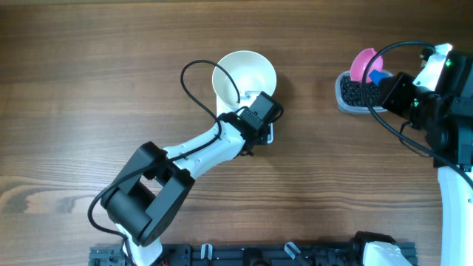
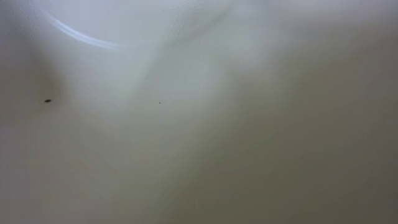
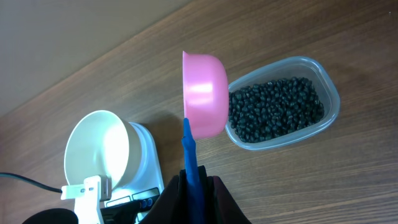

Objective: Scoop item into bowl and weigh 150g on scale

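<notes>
The white bowl (image 1: pixel 244 72) (image 3: pixel 102 149) stands on the white scale (image 3: pixel 147 158) and looks empty. My left gripper (image 1: pixel 253 103) sits at the bowl's near rim with its jaws shut. Its own view shows only a blurred white surface (image 2: pixel 186 93), so I cannot see whether it grips anything. My right gripper (image 1: pixel 386 83) (image 3: pixel 194 182) is shut on the blue handle (image 3: pixel 190 152) of a pink scoop (image 1: pixel 363 65) (image 3: pixel 205 93). The scoop hangs on edge beside a clear tub (image 1: pixel 347 103) (image 3: pixel 333 93) holding the black item (image 1: pixel 359 92) (image 3: pixel 277 112).
The wooden table (image 1: pixel 89 89) runs out to the left and front. A black cable (image 1: pixel 194 89) loops from the left arm beside the bowl. The scale's display and buttons (image 3: pixel 142 200) face the near side, partly behind the left gripper.
</notes>
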Tool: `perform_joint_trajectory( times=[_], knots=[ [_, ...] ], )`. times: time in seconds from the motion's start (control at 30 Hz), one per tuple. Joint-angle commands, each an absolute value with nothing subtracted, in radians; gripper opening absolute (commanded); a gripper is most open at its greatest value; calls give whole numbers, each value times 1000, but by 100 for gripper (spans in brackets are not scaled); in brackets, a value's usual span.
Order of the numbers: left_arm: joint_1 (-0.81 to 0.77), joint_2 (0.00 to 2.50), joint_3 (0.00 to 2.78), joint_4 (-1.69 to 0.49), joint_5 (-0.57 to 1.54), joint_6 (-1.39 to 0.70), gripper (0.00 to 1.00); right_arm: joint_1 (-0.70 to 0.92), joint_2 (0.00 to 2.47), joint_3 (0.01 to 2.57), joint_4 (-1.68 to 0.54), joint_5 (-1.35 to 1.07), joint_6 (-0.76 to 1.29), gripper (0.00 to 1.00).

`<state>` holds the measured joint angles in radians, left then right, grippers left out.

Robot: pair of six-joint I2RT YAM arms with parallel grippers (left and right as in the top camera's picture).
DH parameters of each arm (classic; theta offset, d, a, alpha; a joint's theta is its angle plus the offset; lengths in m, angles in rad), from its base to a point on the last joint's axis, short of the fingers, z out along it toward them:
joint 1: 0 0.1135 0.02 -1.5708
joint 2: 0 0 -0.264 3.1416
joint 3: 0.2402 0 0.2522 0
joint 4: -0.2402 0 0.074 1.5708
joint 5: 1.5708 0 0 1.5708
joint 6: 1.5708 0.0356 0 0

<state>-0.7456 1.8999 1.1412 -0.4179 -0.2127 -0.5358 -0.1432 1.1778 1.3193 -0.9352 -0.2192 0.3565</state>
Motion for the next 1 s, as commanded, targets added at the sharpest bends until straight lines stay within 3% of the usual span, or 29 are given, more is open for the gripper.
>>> perform_joint_trajectory(
  times=[0.0,0.97],
  knots=[
    [-743,1983,1111,-432,-152,-539,4,-148,1169,1349,-932,-202,340,4],
    [-741,1983,1114,-456,-143,-538,4,-148,1169,1349,-936,-202,340,4]
  ],
)
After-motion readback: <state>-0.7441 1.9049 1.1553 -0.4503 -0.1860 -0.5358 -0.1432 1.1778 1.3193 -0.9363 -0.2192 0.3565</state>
